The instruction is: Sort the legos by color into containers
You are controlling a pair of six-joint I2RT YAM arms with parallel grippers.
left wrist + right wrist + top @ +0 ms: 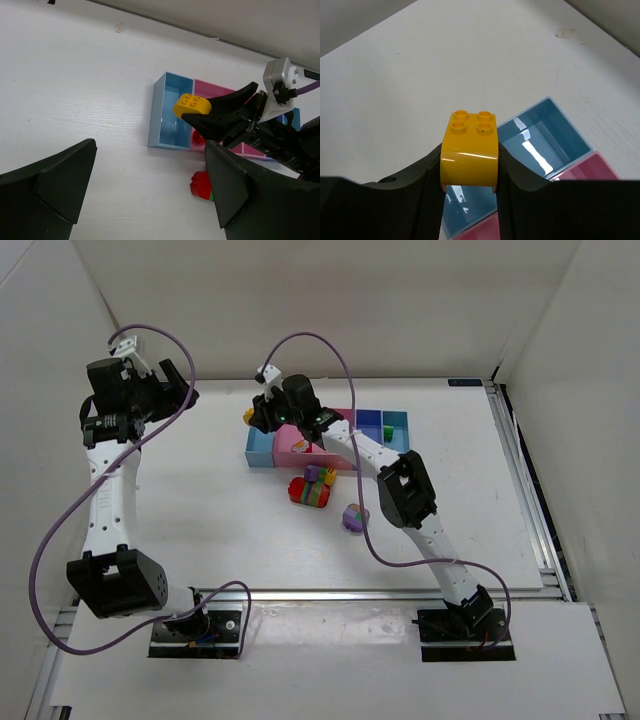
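Right hand (470,167) is pinched on a single yellow brick (469,150), one finger against each flat side wall, studs facing the wrist camera. The brick is carried in the air over the light blue end bin (545,130) of the container row; whether it is centred over the bin or nearer the outer wall I cannot tell. The brick looks like hard, glossy moulded plastic, so likely light, stiff, not fragile, and somewhat slick. The rounded shoulder below the studs gives poor purchase, so the flat parallel sides are the sound place to grip, as here. It should drop cleanly and may bounce or skid on the smooth bin floor. Left hand (150,192) is spread wide with nothing between its fingers, well to the left of the bins. On the surface (200,500) near the row lie a multicoloured chunk (312,490) and a smaller purple-and-yellow chunk (354,517). These stuck pieces probably need prying apart.
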